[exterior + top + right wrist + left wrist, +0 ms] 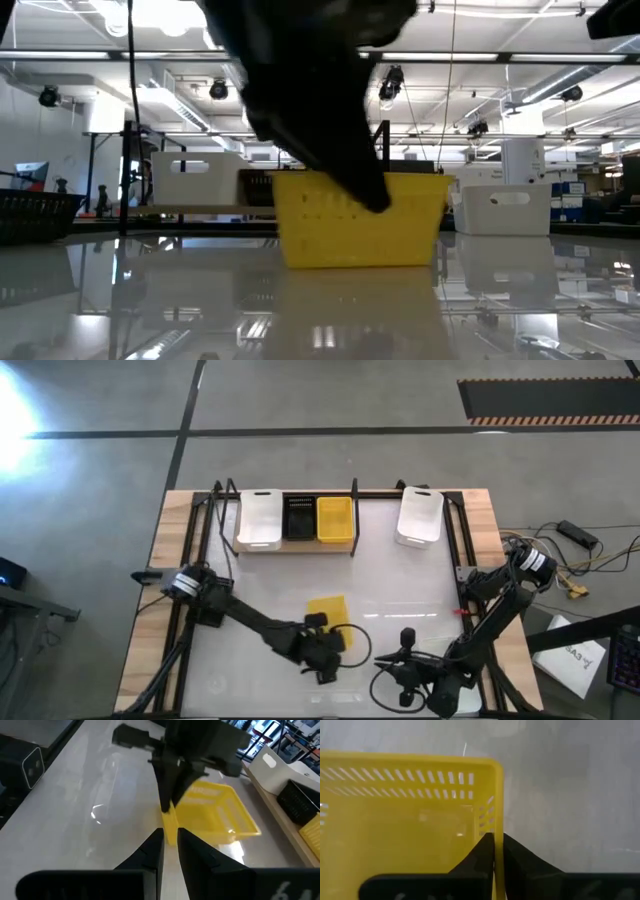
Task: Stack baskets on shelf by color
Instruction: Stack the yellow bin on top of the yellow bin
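Note:
A yellow basket (326, 607) rests on the white table, in front of the shelf (295, 546). It also shows in the low view (360, 228) and the right wrist view (215, 815). My left gripper (333, 638) is shut on its wall. On the shelf a white basket (258, 518), a black basket (299, 518) and a second yellow basket (335, 520) stand side by side. Another white basket (419, 515) stands on the table to the right of the shelf. My right gripper (170, 834) is empty near the table's near edge, with only a narrow slit between its fingers. My left gripper pinches the rim of a side wall (496, 815) of the yellow basket, close to its near right corner. One finger (482, 851) is inside the basket and one (515, 852) is outside. The fingers come from above, pointing down. The basket's bottom appears to rest on the table.
The shelf's black wire posts (355, 490) stand at its ends. Cables loop from the grippers above the table near the near edge (355, 645). The table's wooden border (165, 560) runs along both sides. Bare tabletop lies between the yellow basket and the shelf.

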Robot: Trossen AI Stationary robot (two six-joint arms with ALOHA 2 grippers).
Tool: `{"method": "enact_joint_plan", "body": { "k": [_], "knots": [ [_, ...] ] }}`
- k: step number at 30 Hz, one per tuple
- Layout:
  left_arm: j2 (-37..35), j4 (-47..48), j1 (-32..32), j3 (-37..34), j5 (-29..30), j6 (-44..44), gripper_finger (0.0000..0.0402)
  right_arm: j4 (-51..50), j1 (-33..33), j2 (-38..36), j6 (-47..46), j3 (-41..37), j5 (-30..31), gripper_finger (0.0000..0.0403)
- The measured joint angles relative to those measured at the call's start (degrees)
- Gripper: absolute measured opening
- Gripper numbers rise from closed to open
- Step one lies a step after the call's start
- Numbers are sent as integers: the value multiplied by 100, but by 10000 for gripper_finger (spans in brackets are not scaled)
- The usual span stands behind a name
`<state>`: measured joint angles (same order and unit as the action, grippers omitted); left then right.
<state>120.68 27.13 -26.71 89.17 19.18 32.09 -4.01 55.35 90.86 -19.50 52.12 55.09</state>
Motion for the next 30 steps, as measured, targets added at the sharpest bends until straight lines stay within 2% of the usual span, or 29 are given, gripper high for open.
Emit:
{"method": "enact_joint_plan", "body": {
  "k": [3,5,11,15,18,20,23,30],
  "knots": [
    [105,2,70,177,18,-108,7,41,1,85,-1,-2,-87,47],
    [98,24,107,185,-30,-104,24,49,-18,139,-1,-2,-165,47],
    [-217,122,133,32,-80,-101,121,435,-354,277,204,-7,-692,52],
    [-606,170,97,-4,-114,-12,179,831,-735,298,660,-7,-1214,82],
    [-1029,315,-43,-111,80,389,201,1061,-1046,301,943,50,-1614,118],
    [-1363,399,-232,-229,490,545,206,1119,-1297,307,1017,181,-2114,140],
    [-1787,535,-667,-579,1516,842,207,1122,-1711,439,1117,417,-2814,165],
    [-2353,174,-1729,-1808,3278,2478,208,230,-2308,803,1343,1160,-3020,174]
  ]
}}
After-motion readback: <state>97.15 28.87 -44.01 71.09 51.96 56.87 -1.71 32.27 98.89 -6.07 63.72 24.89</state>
